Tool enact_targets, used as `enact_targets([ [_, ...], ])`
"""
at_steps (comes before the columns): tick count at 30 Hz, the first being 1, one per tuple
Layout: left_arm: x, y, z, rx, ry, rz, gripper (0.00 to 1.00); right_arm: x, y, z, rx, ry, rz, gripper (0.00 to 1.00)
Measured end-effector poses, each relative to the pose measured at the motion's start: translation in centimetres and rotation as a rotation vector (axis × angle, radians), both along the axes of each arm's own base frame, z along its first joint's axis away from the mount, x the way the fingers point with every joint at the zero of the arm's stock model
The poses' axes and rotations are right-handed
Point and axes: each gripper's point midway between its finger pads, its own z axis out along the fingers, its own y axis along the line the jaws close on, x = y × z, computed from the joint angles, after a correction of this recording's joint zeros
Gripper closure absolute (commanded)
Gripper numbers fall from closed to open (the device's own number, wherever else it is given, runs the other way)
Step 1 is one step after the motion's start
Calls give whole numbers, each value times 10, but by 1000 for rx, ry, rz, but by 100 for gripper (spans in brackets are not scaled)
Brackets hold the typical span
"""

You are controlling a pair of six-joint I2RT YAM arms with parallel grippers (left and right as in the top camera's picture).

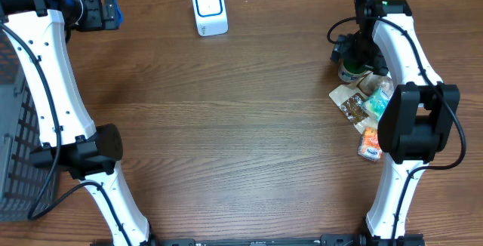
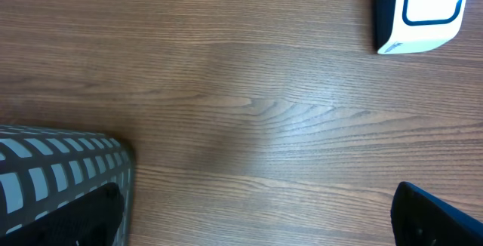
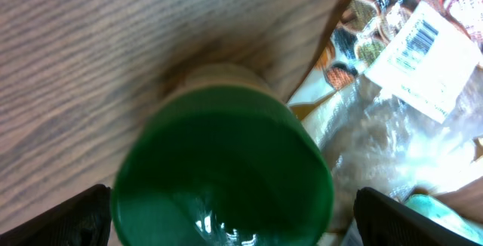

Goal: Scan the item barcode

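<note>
right gripper (image 3: 241,227): in the right wrist view i saw its two dark fingers (image 3: 72,219) at the bottom corners of the frame, spread wide. they flanked the lid of the green-capped jar (image 3: 223,170) and did not clamp it. a strip of clear space showed between the lid and the finger on the packet side. on the other side the finger stood just beside the lid, and i could not tell whether it touched.

the jar stood upright on the wooden table (image 1: 241,125), at the far right of the overhead view. a loose pile of clear packets (image 3: 392,125) lay against it. one packet carried a white barcode label (image 3: 423,46), face up. an orange packet (image 1: 370,144) lay at the near end of the pile.

left gripper (image 2: 256,223): its jaws were spread wide with only bare table between them. it hung over the far left corner, beside the grey mesh basket (image 2: 60,163).

the white scanner (image 1: 209,8), edged in blue, sat on the far side of the table between the two arms. it was well apart from the jar.
</note>
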Motion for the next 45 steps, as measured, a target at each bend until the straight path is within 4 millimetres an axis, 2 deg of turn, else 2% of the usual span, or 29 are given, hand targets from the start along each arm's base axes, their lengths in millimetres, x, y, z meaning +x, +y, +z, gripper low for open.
enact_targets([
  [3,0,0,0,0,0,0,0,2,0,14,0,-9,-1,0],
  [6,0,0,0,0,0,0,0,8,0,40,0,-52,-1,0],
  [8,0,0,0,0,0,0,0,5,0,63,1,-71,-1,0],
  [11,0,0,0,0,0,0,0,-5,3,116,3,-146,5,0],
  [15,0,0,0,0,0,0,0,-39,16,196,35,-277,28,0],
  [18,0,0,0,0,0,0,0,-80,32,252,89,-378,67,0],
  [20,0,0,0,0,0,0,1,-104,45,283,138,-455,100,0],
  [23,0,0,0,0,0,0,0,-130,65,314,221,-544,155,0],
  [26,0,0,0,0,0,0,1,-146,83,330,303,-585,207,0],
  [30,0,0,0,0,0,0,0,-158,99,340,386,-603,251,0],
  [45,0,0,0,0,0,0,0,-169,105,350,421,-634,285,0],
])
